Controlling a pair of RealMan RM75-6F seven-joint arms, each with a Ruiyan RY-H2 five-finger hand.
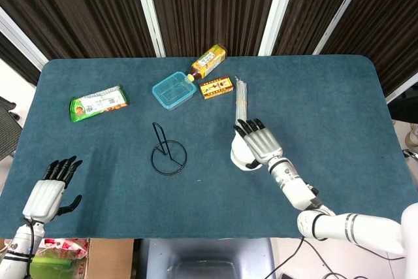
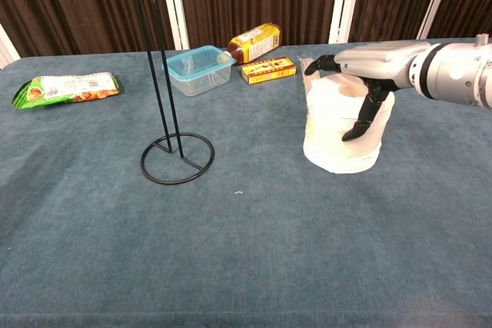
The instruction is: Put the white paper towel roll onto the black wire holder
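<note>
The white paper towel roll (image 1: 240,155) (image 2: 335,137) stands on end on the blue table, right of centre. My right hand (image 1: 259,143) (image 2: 367,65) lies flat over its top, fingers stretched across and the thumb (image 2: 360,120) hanging down the roll's near side. The roll still sits on the cloth. The black wire holder (image 1: 168,151) (image 2: 164,90), an upright loop on a ring base, stands to the left of the roll with nothing on it. My left hand (image 1: 47,191) rests open at the near left table edge, seen only in the head view.
Along the far side lie a green snack packet (image 1: 98,102), a blue plastic container (image 1: 174,90), a tea bottle (image 1: 209,60) on its side, and a yellow box (image 1: 217,87). A bundle of thin sticks (image 1: 240,104) lies just behind the roll.
</note>
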